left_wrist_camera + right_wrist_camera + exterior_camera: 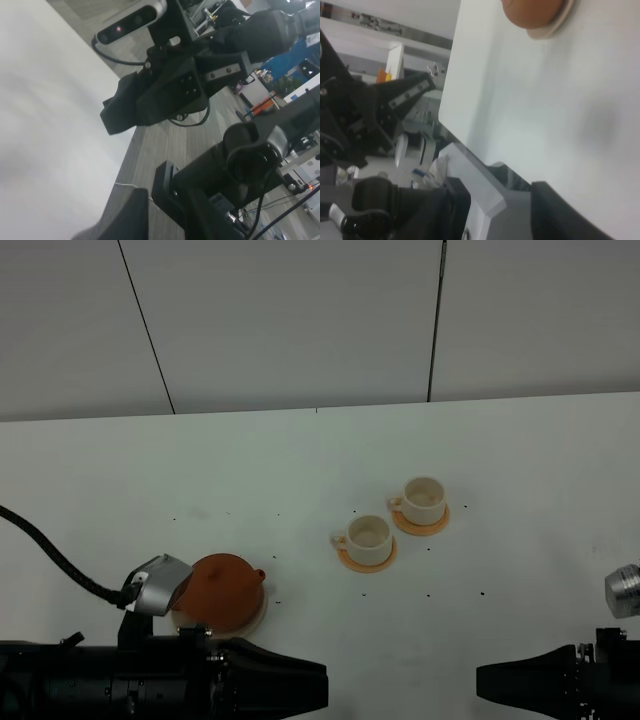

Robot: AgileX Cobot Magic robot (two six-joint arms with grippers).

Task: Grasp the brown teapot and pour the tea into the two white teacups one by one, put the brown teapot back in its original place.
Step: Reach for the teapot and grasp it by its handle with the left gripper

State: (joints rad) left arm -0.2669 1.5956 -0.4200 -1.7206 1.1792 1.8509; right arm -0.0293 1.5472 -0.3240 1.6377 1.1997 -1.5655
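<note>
Near the front left of the table [300, 450], the brown teapot [222, 590] sits on its pale mat [257, 624] beside the left gripper [318, 690], whose opening cannot be told, while the right gripper [484, 678] gapes wide, empty.

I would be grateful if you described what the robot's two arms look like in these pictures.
Both arms are matt black and blocky. The left arm carries a silver-grey camera housing at its wrist, with a black cable curving away. The right arm tapers to a blunt black tip, beside a silver cylindrical part.
</note>
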